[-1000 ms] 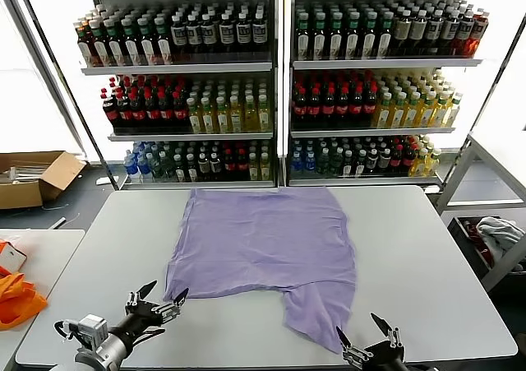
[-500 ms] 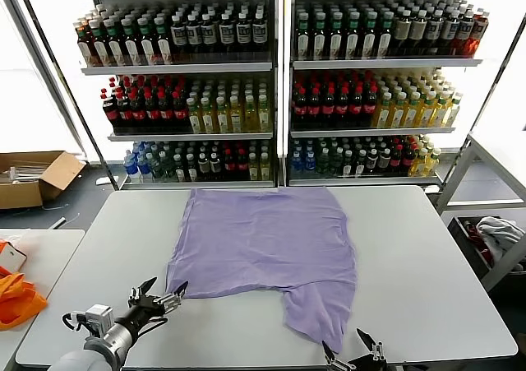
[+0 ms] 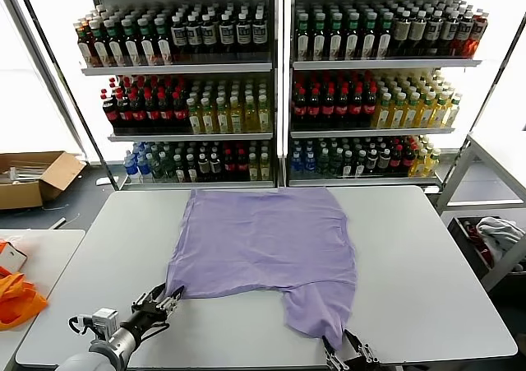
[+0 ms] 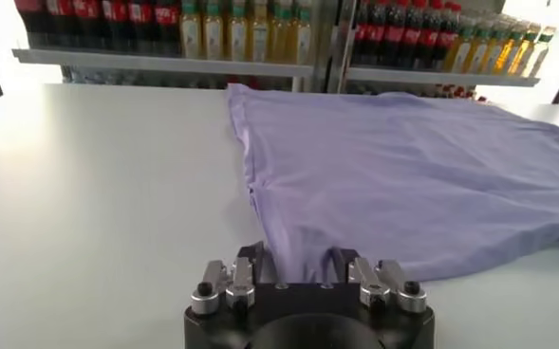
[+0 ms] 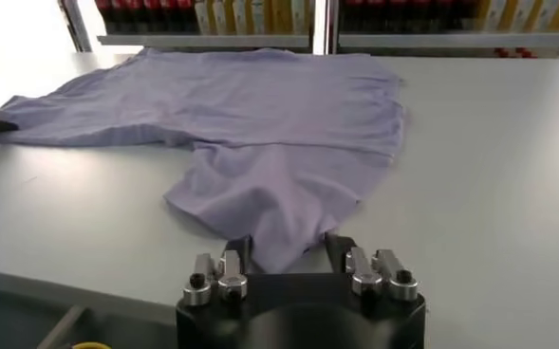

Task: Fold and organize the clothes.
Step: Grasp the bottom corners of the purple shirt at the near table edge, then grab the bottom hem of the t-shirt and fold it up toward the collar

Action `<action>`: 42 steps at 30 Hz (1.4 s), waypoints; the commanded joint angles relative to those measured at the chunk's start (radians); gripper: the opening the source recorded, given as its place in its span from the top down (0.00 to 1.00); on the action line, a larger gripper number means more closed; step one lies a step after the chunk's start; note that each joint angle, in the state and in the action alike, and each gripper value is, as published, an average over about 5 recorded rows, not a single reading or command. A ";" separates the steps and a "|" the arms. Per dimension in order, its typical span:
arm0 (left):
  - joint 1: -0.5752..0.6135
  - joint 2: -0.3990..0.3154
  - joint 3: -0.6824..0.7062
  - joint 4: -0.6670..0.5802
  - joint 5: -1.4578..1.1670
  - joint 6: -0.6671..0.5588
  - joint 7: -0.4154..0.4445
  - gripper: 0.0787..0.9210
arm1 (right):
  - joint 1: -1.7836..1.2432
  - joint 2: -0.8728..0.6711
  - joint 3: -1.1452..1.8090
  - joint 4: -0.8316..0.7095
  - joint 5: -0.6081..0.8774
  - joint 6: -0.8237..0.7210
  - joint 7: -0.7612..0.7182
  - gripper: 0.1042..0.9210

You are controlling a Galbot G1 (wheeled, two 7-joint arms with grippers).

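Your lavender short-sleeved cotton T-shirt (image 3: 267,252) lies spread on the pale grey rectangular table (image 3: 427,280), plain side up, roughly centred, its far edge close to the table's far edge. One part hangs toward the near edge as a tongue-shaped flap, right of centre; the near-left corner tapers to a point.

Left gripper (image 3: 162,303): you have it low over the table at that near-left corner. In the left wrist view (image 4: 296,258) the dark fingers (image 4: 251,261) stand on either side of the corner's tip, with cloth lying between them. Jaws narrowed around the fabric; whether the pinch is complete you cannot tell from these views.

Right gripper (image 3: 345,348): it sits at the near table edge, at the tip of the hanging flap. The right wrist view (image 5: 287,248) shows the flap's point running in between the two fingers (image 5: 339,248). Jaws likewise drawn in around the cloth, contact unconfirmed. The shirt is still flat on the table at both ends.

Surroundings: behind the table, white shelving racks of bottled drinks (image 3: 271,83). An open brown cardboard box (image 3: 37,176) stands on the floor far left. Bright orange fabric (image 3: 16,299) lies on a side table to the left. A white-and-grey cloth bundle (image 3: 500,233) sits low on the right
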 commanded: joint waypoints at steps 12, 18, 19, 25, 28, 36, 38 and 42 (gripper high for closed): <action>0.029 -0.020 0.007 -0.032 0.033 -0.037 -0.033 0.98 | -0.008 -0.026 0.020 0.013 0.007 0.158 -0.084 1.00; 0.067 -0.048 -0.016 -0.117 0.052 -0.033 -0.033 0.99 | -0.092 -0.073 0.057 0.061 0.014 0.261 -0.148 1.00; 0.078 -0.052 -0.022 -0.137 0.062 -0.032 -0.033 0.99 | -0.115 -0.081 0.066 0.075 0.015 0.275 -0.155 1.00; 0.159 -0.069 -0.062 -0.234 0.097 -0.026 -0.032 0.99 | -0.256 -0.116 0.118 0.131 0.011 0.338 -0.173 1.00; 0.219 -0.076 -0.084 -0.274 0.096 -0.017 -0.033 0.99 | -0.318 -0.119 0.133 0.146 0.001 0.366 -0.176 1.00; 0.352 -0.077 -0.117 -0.333 0.097 -0.014 -0.029 0.99 | -0.403 -0.107 0.150 0.167 -0.005 0.458 -0.183 1.00; 0.348 -0.079 -0.115 -0.331 0.096 -0.014 -0.027 0.99 | -0.380 -0.104 0.152 0.162 0.017 0.469 -0.182 1.00; 0.311 -0.070 -0.112 -0.327 0.090 -0.008 -0.020 0.99 | -0.257 -0.093 0.147 0.148 0.070 0.452 -0.166 1.00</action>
